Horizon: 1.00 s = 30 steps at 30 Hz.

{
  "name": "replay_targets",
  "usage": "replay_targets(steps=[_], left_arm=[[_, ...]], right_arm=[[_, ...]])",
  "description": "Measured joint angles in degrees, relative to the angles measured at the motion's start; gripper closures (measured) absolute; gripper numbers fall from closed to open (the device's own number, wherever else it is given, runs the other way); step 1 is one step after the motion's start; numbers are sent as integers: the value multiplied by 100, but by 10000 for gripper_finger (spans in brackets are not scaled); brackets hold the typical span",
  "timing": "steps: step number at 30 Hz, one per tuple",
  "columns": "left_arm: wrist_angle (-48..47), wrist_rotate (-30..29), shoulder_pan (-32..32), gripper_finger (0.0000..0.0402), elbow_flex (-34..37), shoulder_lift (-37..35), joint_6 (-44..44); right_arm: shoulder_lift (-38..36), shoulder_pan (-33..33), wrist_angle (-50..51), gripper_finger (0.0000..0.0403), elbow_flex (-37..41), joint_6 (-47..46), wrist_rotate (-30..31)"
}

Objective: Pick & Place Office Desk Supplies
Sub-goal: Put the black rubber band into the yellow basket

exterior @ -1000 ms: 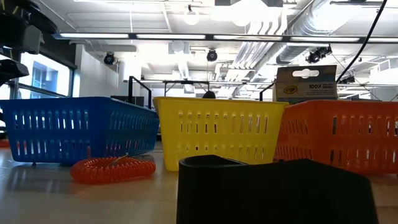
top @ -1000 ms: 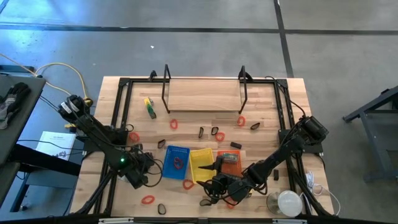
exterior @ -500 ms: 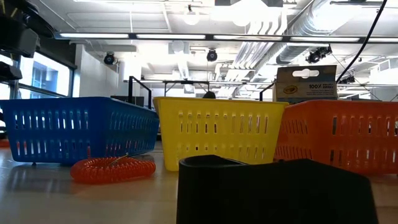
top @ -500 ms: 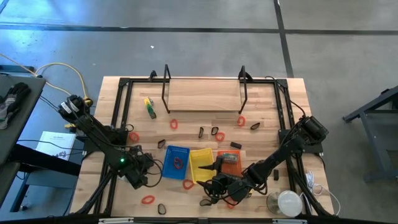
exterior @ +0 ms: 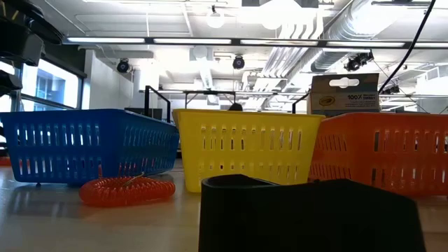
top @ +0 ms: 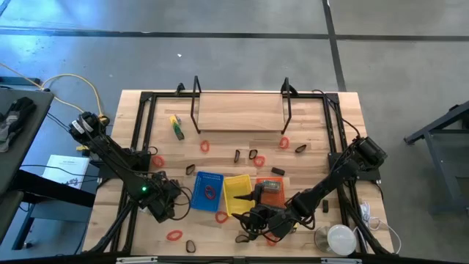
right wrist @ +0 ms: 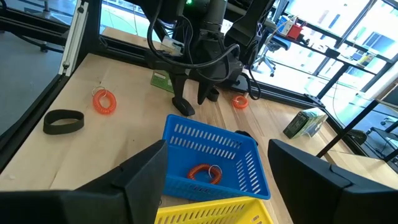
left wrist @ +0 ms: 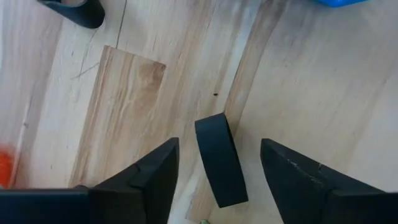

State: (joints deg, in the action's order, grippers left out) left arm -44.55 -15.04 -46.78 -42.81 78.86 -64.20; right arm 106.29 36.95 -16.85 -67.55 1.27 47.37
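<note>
My left gripper (left wrist: 219,142) points down at the wood just left of the blue tray (top: 209,191). It is open, and a black band (left wrist: 219,158) stands on edge on the table between its fingers, with a gap on each side. My right gripper (right wrist: 216,144) is open and holds nothing; it hovers by the near side of the yellow tray (top: 236,193) and faces the blue tray (right wrist: 211,163). A red coil (right wrist: 205,173) lies in that tray. Loose supplies lie about: a red coil (top: 221,217), a red loop (top: 174,235) and a black loop (top: 190,245).
The orange tray (top: 270,191) stands right of the yellow one. More red loops (top: 205,146), black pieces (top: 253,155) and a yellow-green piece (top: 176,126) lie toward the far side, before a black rack (top: 240,110). A round white object (top: 341,238) sits at the near right.
</note>
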Motion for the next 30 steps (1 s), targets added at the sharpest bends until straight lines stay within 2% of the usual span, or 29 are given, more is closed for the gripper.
replay_targets(steps=[11,24,30], left_arm=[[129,-54,-85,173,0,394,-639],[122,21,-4,173,-17,764,-785],[141,251,111,202,-15,766,-1034]], right_arm=[[0,0,10,137,0,-26,-133],[1,0,10,137,0,-26,-133],[1,0,10,137,0,-24,-133]])
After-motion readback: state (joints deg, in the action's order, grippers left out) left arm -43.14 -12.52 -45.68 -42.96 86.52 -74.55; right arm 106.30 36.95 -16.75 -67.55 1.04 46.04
